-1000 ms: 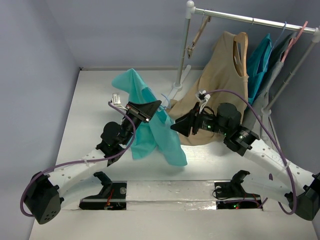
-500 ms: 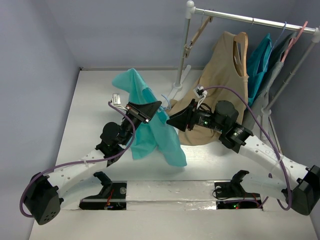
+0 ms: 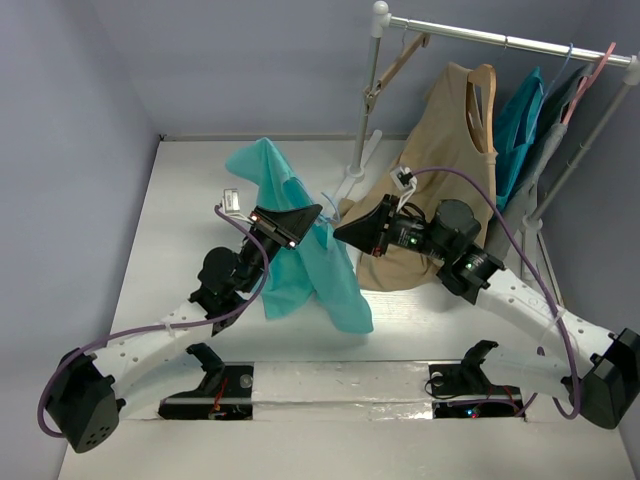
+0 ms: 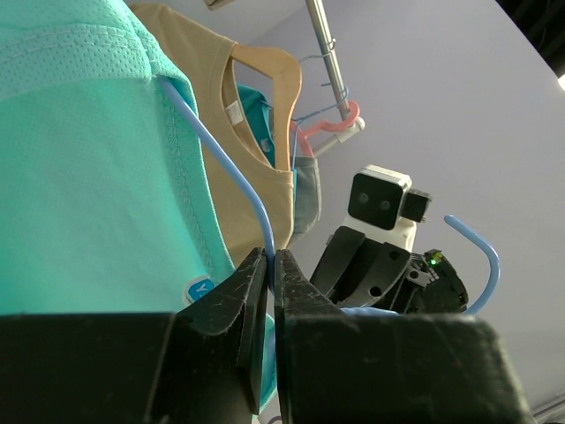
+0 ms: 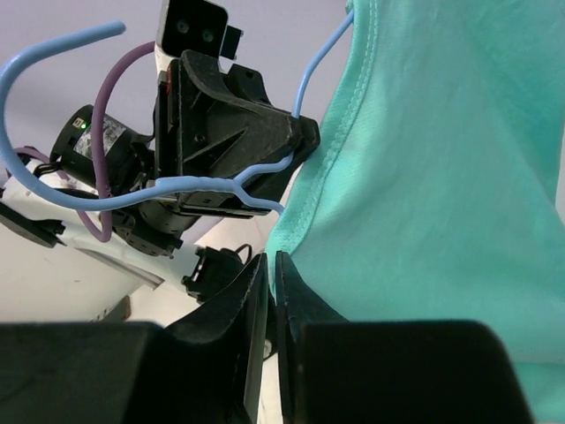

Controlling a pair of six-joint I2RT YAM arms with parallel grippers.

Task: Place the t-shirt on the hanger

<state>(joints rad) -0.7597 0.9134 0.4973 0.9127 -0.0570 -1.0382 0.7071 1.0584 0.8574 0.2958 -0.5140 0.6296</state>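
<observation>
The turquoise t-shirt (image 3: 300, 270) hangs draped over the thin light-blue hanger (image 4: 238, 170), held up above the table. My left gripper (image 3: 300, 215) is shut on the hanger's wire just below the neck, as the left wrist view (image 4: 271, 256) shows. The hanger's hook (image 4: 481, 256) curves free in the air. My right gripper (image 3: 342, 232) is at the shirt's right edge. In the right wrist view (image 5: 271, 261) its jaws are closed on the stitched edge of the t-shirt (image 5: 441, 177), just under the hanger's twisted neck (image 5: 203, 184).
A clothes rack (image 3: 500, 38) stands at the back right. It carries a bare wooden hanger (image 3: 395, 65), a tan sleeveless top (image 3: 440, 170) on a wooden hanger, and darker teal garments (image 3: 520, 130). The rack's post (image 3: 368, 110) is just behind my grippers.
My right gripper has moved up and a little left, up to the shirt's right edge. The left gripper, hanger and shirt have hardly moved.
</observation>
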